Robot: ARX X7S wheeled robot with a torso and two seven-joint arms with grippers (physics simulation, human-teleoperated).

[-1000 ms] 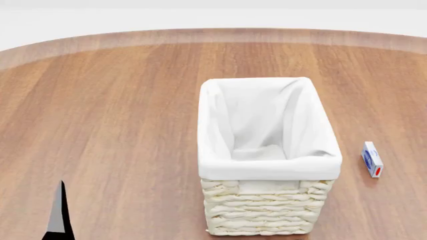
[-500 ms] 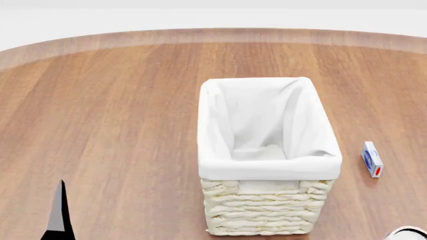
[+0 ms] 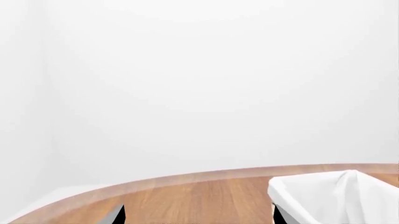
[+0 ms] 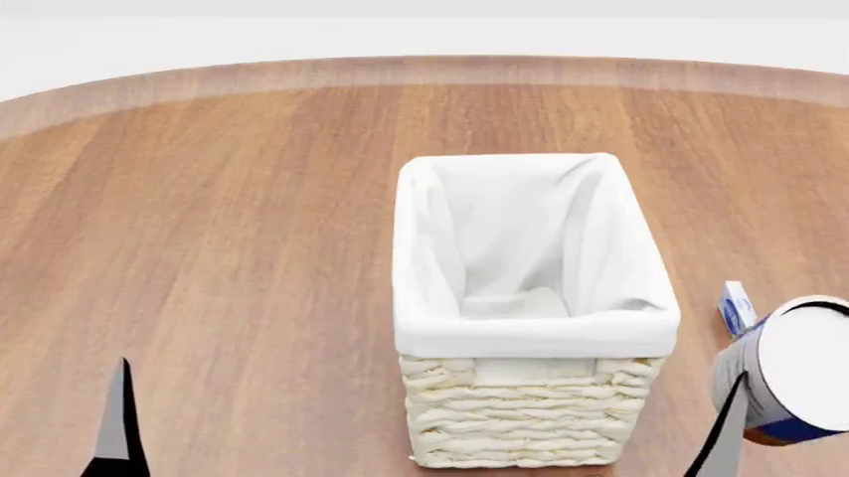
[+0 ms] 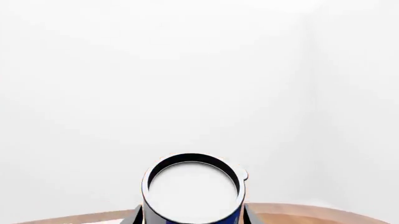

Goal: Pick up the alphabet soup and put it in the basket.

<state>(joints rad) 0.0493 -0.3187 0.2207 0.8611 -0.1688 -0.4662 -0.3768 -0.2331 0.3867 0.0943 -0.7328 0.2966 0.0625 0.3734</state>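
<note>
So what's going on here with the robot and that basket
The robot's right pincer holds the alphabet soup lifted off the table, just to the right of the basket and not yet over its opening. The right wrist view shows the can's white lid between the fingers. The basket looks empty. A small blue and white box lies beside it. The left pincer idles at the lower left, holding nothing.

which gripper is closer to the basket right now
Right. The right gripper, holding the alphabet soup, sits just beside the basket; the left gripper is farther off across the table.
</note>
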